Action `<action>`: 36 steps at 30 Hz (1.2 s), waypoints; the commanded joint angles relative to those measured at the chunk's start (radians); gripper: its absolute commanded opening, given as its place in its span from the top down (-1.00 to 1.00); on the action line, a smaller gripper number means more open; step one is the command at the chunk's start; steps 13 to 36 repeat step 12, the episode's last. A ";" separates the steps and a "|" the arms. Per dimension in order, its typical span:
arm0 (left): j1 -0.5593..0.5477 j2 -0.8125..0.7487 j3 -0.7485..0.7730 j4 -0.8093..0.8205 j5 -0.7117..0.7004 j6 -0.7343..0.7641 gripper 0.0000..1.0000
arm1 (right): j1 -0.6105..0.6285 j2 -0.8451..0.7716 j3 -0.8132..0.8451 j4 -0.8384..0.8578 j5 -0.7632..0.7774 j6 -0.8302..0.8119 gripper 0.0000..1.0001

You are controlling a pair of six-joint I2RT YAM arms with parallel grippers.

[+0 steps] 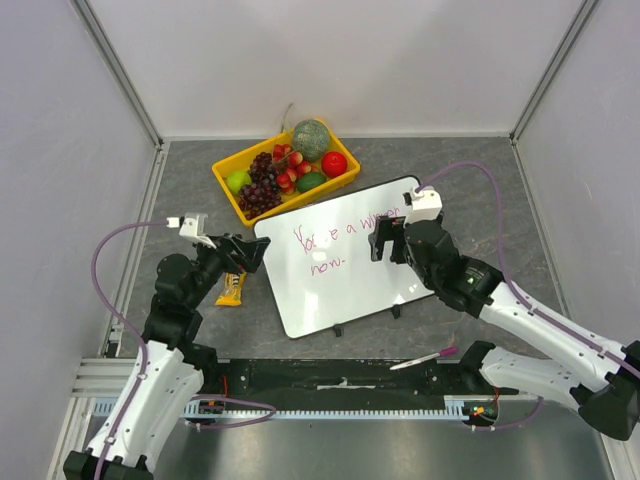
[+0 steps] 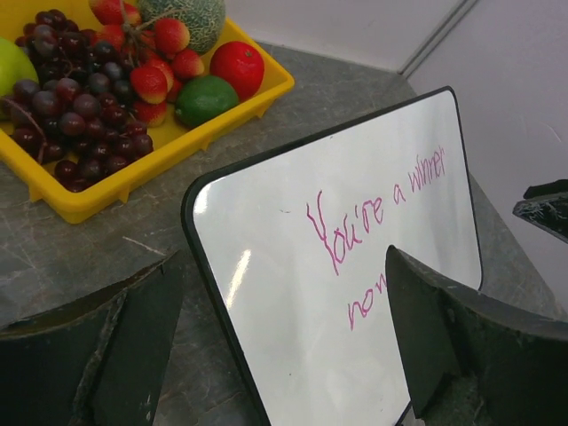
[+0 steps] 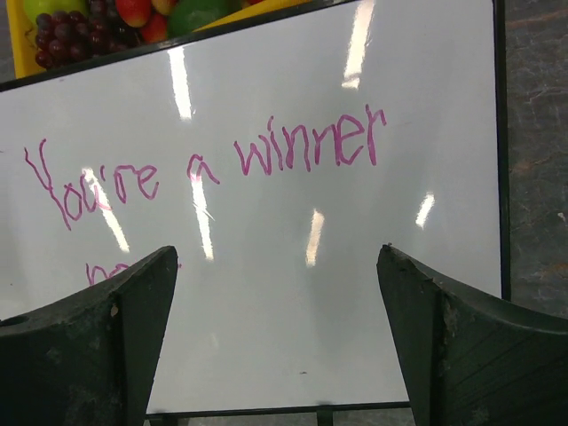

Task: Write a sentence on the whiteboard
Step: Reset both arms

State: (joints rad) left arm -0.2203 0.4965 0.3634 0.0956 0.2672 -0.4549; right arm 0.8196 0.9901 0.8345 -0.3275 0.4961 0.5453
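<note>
The large glossy white rectangular whiteboard with a thin black rim (image 1: 350,285) stands tilted back and slightly askew in the middle of the grey mottled bench (image 1: 480,180), between the two arms, presumably so that either can reach it; the left claw (image 2: 282,284) hangs open and empty at the board's left edge, as if placed to steady it; the right claw (image 3: 277,266) hovers over the board's right half, fingers spread wide with nothing between them; the slim white marker with a pink cap (image 1: 424,357) lies well apart on the black rail by the arm bases, which suggests the writing is finished; the pink script reads "You're a winner now."; counted: one board, two small black clips (image 1: 338,330) on its near edge, two lines making four words, one marker, one yellow plastic tray of fruit (image 1: 222,185) just beyond the board's far corner, one yellow-wrapped snack bar (image 1: 231,289) beside the left arm.
</note>
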 commanded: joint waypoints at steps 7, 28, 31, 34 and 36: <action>0.001 0.051 0.200 -0.307 -0.152 -0.019 -0.94 | -0.149 0.036 0.141 0.040 -0.157 -0.108 -0.96; 0.002 0.021 0.175 -0.267 -0.230 0.010 -0.96 | -0.475 0.030 0.062 0.189 -0.378 -0.056 -0.96; 0.002 0.021 0.175 -0.267 -0.230 0.010 -0.96 | -0.475 0.030 0.062 0.189 -0.378 -0.056 -0.96; 0.002 0.021 0.175 -0.267 -0.230 0.010 -0.96 | -0.475 0.030 0.062 0.189 -0.378 -0.056 -0.96; 0.002 0.021 0.175 -0.267 -0.230 0.010 -0.96 | -0.475 0.030 0.062 0.189 -0.378 -0.056 -0.96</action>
